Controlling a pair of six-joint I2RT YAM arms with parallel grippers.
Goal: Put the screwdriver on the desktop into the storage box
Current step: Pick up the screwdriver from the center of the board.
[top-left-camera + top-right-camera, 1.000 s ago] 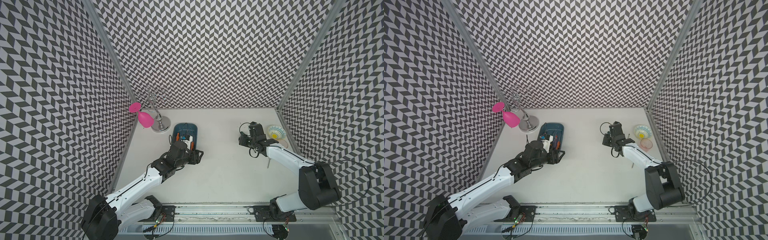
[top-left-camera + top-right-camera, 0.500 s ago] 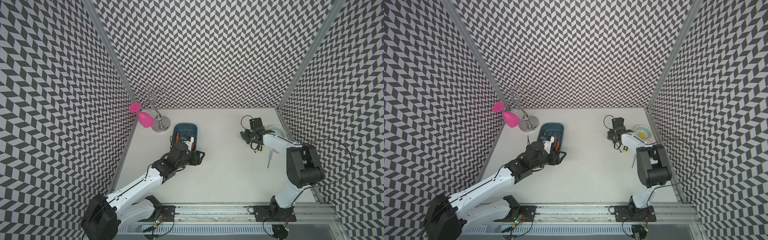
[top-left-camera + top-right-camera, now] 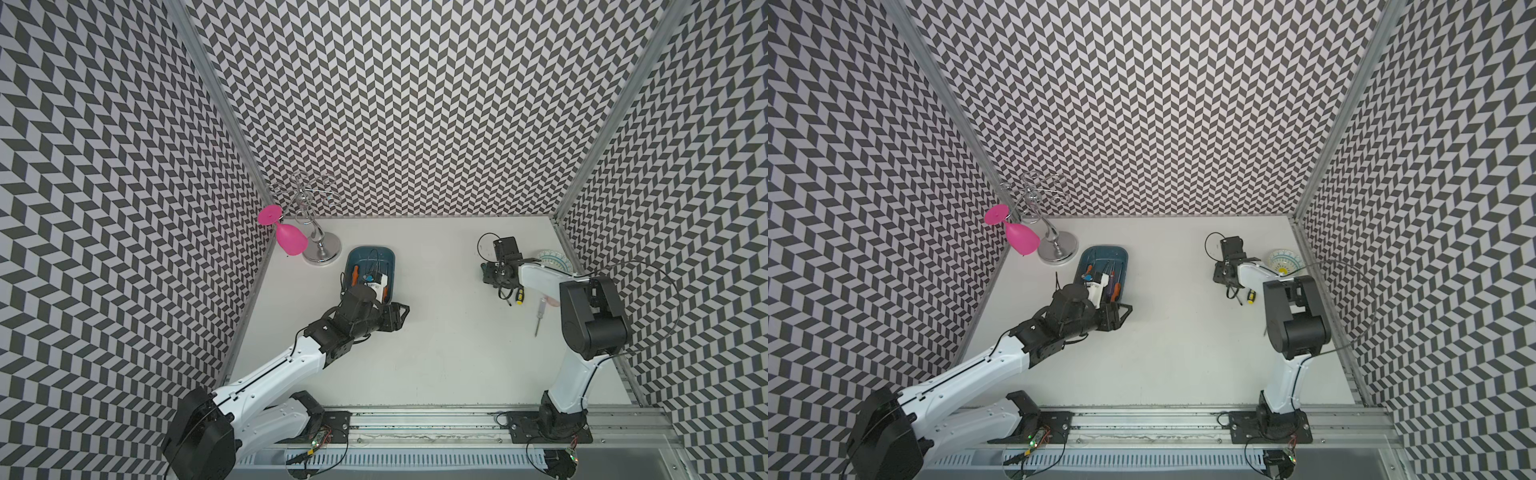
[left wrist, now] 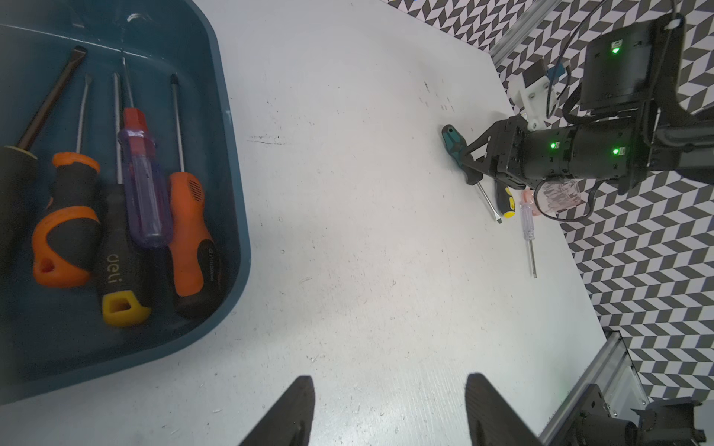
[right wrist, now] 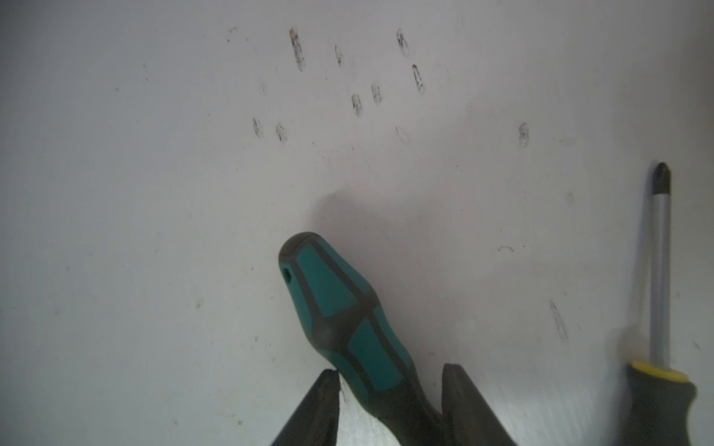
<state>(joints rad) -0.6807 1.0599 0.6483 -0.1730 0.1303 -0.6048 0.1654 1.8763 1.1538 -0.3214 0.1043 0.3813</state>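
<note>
Right end effector [image 5: 389,370], low over the surface [image 5: 154,193], has its jaws spread astride the teal-handled screwdriver [image 5: 336,309], not yet pinching; the handle slants forward from between them. Left end effector [image 4: 389,380], spread and empty, hovers right beside the storage box [image 4: 235,200].

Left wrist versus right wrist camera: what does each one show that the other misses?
Only the left wrist: the storage box with screwdrivers in it, the open left gripper, and a clear-handled screwdriver. Only the right wrist: the cross tip of the yellow-black screwdriver. Both: the teal-handled screwdriver on the desktop, flanked by the right gripper.
</note>
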